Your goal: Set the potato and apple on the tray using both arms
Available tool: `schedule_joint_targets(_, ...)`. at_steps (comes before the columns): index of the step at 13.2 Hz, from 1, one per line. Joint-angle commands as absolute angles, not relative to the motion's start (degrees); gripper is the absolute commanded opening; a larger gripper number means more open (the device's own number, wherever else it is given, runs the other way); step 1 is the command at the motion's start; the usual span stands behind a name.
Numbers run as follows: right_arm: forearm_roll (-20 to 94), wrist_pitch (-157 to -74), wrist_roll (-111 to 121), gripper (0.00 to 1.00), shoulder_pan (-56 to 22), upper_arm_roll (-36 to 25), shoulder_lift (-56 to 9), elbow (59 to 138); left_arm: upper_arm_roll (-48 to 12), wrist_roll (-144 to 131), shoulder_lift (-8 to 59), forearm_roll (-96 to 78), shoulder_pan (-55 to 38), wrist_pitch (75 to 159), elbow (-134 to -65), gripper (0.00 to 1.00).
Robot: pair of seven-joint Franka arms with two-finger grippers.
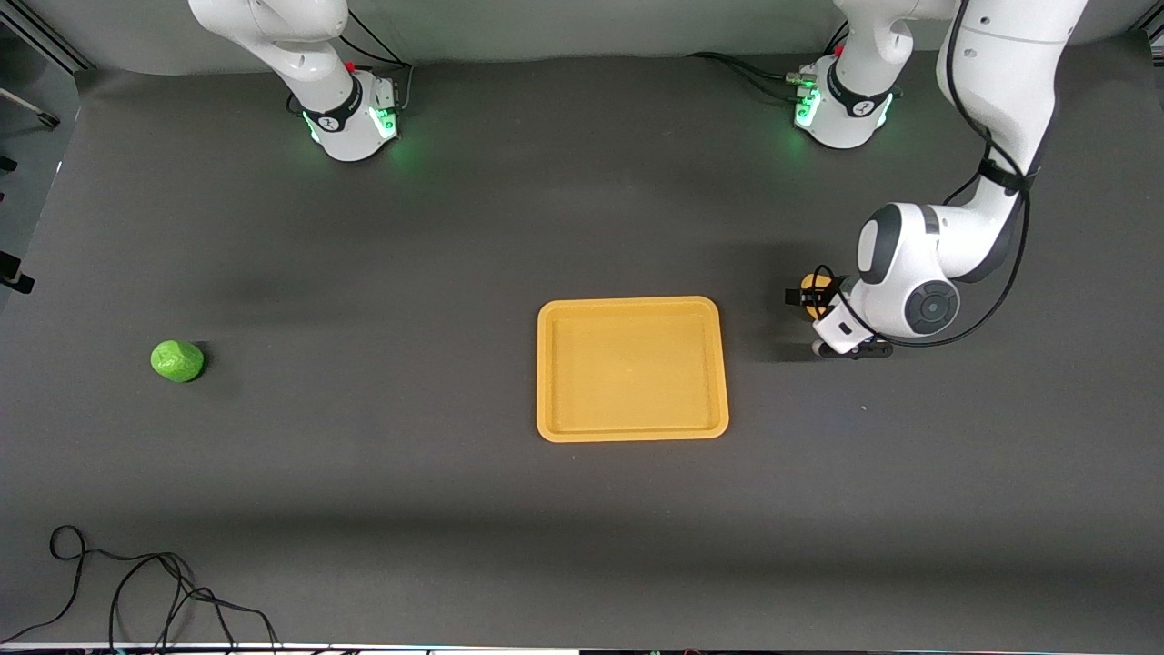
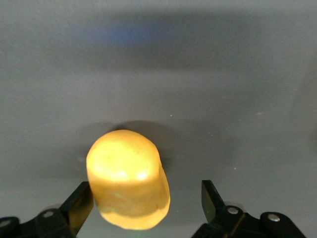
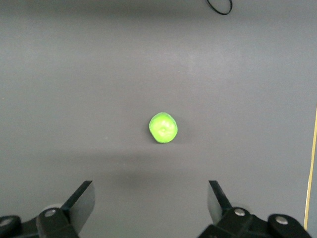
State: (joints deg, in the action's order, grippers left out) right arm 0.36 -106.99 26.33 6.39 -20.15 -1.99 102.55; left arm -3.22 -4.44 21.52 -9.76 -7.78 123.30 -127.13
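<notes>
The potato [image 1: 812, 289] lies on the table beside the tray [image 1: 632, 434], toward the left arm's end. My left gripper [image 1: 816, 321] is down around it and open. In the left wrist view the potato [image 2: 128, 177] sits between the fingers, close against one finger [image 2: 79, 206], with a gap to the other. The apple [image 1: 177, 360] lies on the table toward the right arm's end, apart from the tray. My right gripper [image 3: 148, 198] is open and empty, high over the table, with the apple [image 3: 163, 128] below it. The right gripper is out of the front view.
A black cable [image 1: 155, 582] lies looped at the table's near corner at the right arm's end, and a loop of it shows in the right wrist view [image 3: 219, 6]. The table's edge [image 3: 312, 168] shows at the edge of the right wrist view.
</notes>
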Motion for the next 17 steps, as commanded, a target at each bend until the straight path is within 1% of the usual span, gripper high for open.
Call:
schedule_joint_targets(1, 2.6, -115.7, 28.0, 1.00, 5.8, -21.8, -2.3, 110.7, -2.5, -4.0, 21.0, -9.6, -8.1, 121.6, -127.0, 0.20)
schedule_joint_targets(2, 4.3, -119.6, 29.2, 1.00, 5.8, -21.9, -2.9, 113.9, -2.5, -3.3, 20.3, -9.5, -8.2, 118.9, -126.0, 0.00)
schedule_joint_targets(4, 7.3, -126.9, 31.4, 1.00, 5.7, -21.9, -6.1, 117.9, -2.5, -6.3, 18.6, -9.6, -10.6, 113.9, -122.3, 0.00)
schedule_joint_targets(6, 9.7, -131.4, 32.6, 1.00, 5.8, -21.9, -11.1, 118.3, -3.2, -13.2, 18.3, -9.8, -12.6, 109.4, -113.2, 0.00)
schedule_joint_targets(7, 12.5, -133.8, 34.3, 1.00, 5.7, -21.9, -13.7, 118.3, -4.2, -16.9, 19.2, -9.8, -14.8, 109.4, -108.4, 0.00)
schedule_joint_targets(8, 15.4, -135.3, 36.8, 1.00, 5.7, -21.9, -16.1, 118.2, -4.3, -19.1, 20.7, -9.6, -17.6, 109.5, -103.8, 0.00)
schedule_joint_targets(10, 21.5, -138.1, 42.3, 1.00, 6.0, -22.0, -20.4, 118.2, -4.3, -19.9, 27.3, -9.6, -22.7, 109.9, -94.4, 0.00)
schedule_joint_targets(11, 23.4, -139.2, 43.8, 1.00, 6.0, -22.0, -22.0, 118.1, -4.2, -19.3, 29.5, -9.2, -24.5, 110.7, -92.5, 0.00)
schedule_joint_targets(13, 24.0, -142.5, 44.3, 1.00, 6.0, -21.9, -24.8, 118.0, -4.3, -20.3, 32.9, -3.5, -27.1, 113.5, -92.0, 0.00)
schedule_joint_targets(15, 24.3, -143.7, 44.4, 1.00, 6.2, -21.9, -26.4, 117.8, -4.2, -21.7, 35.4, 0.1, -28.2, 114.2, -92.0, 0.00)
schedule_joint_targets(17, 24.5, -144.9, 44.4, 1.00, 6.3, -21.9, -28.2, 117.4, -4.3, -22.5, 37.7, -0.9, -28.4, 119.2, -91.8, 0.00)
